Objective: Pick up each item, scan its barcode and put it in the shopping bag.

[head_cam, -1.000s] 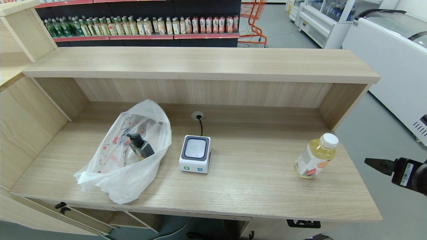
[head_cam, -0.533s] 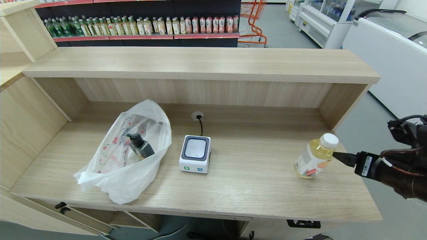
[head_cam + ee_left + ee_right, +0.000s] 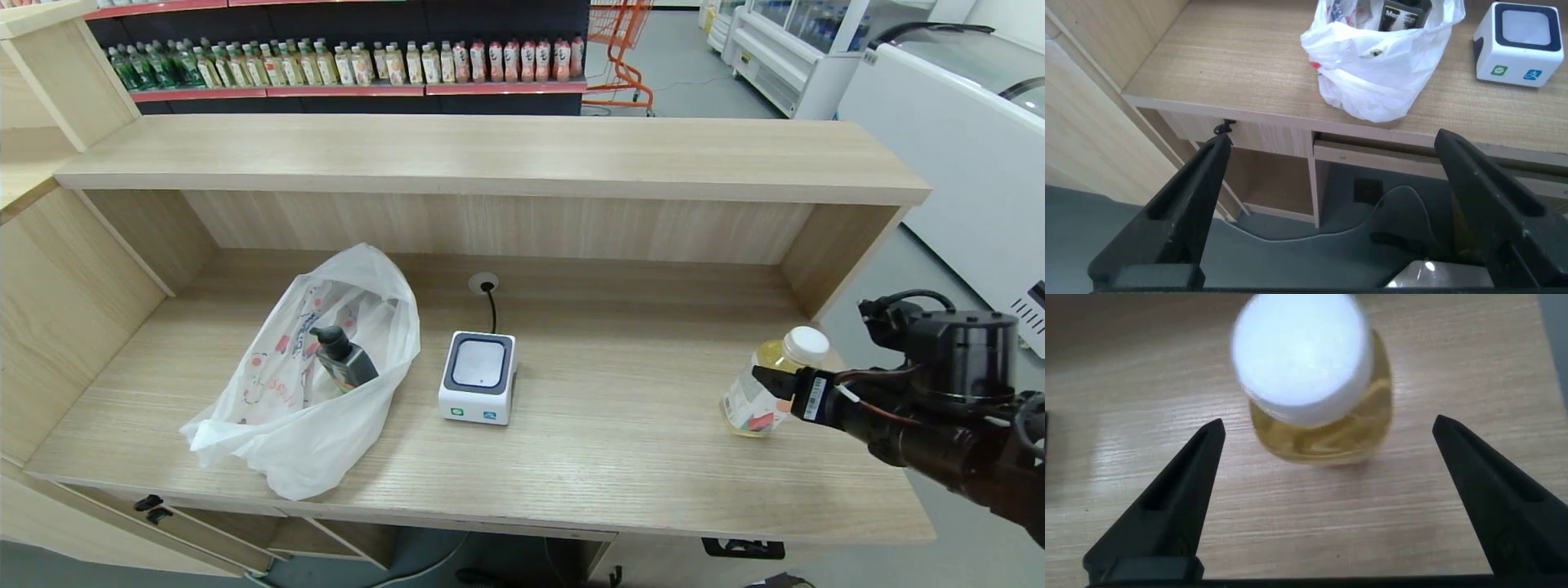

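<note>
Right arm (image 3: pixel 939 441) is showing all black: round wrist housing (image 3: pixel 963 351), looping black cable (image 3: pixel 902 297), red-white wires (image 3: pixel 857 377), white sticker (image 3: pixel 811 397). Left gripper (image 3: pixel 1333 137) and right gripper (image 3: pixel 1328 426) are sporting long black wedge fingers (image 3: pixel 1167 514) tapering to tips.

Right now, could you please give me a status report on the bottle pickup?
Right gripper open, lined up on the bottle, no grip. Left gripper open, raised, in front of the counter. Bottle upright; nothing between it and the scanner.
</note>
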You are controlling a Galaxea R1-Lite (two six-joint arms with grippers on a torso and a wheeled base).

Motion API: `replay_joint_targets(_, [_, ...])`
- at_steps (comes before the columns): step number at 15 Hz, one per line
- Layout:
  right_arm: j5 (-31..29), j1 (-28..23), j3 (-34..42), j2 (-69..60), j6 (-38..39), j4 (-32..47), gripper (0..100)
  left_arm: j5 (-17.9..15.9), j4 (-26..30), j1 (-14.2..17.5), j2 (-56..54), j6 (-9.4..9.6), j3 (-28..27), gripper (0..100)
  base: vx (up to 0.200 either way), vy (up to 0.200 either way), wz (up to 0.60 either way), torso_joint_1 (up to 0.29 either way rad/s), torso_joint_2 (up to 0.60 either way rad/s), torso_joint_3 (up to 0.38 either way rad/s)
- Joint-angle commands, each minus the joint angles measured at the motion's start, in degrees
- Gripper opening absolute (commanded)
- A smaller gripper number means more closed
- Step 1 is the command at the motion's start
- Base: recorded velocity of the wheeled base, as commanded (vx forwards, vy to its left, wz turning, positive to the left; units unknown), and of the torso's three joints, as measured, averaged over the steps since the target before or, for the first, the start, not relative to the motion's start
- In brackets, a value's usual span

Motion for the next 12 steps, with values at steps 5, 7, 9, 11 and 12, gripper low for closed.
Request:
replay_joint_targets(5, [-0.2, 2.8, -0.4, 9.2, 0.0, -7.6, 100, 0.0, 0.0, 0.0, 0.0, 0.02, 0.0, 100, 0.000, 0.000, 0.00, 0.000, 0.00, 0.000])
replay_joint_targets(7, [-0.3, 2.9, -0.3, 10.9, 0.0, -10.5, 100, 0.0, 0.0, 0.0, 0.0, 0.02, 0.0, 100, 0.000, 0.000, 0.00, 0.000, 0.00, 0.000])
replay_joint_targets(9, [-0.2, 2.9, -0.4, 11.8, -0.1, -11.7, 100, 0.0, 0.0, 0.0, 0.0, 0.02, 0.0, 100, 0.000, 0.000, 0.00, 0.000, 0.00, 0.000])
replay_joint_targets(11, [-0.3, 2.9, -0.6, 13.0, -0.3, -13.8, 100, 0.0, 0.0, 0.0, 0.0, 0.02, 0.0, 100, 0.000, 0.000, 0.00, 0.000, 0.00, 0.000])
replay_joint_targets(12, [-0.3, 2.9, -0.8, 13.7, -0.3, -15.6, 100, 0.0, 0.0, 0.0, 0.0, 0.02, 0.0, 100, 0.000, 0.000, 0.00, 0.000, 0.00, 0.000])
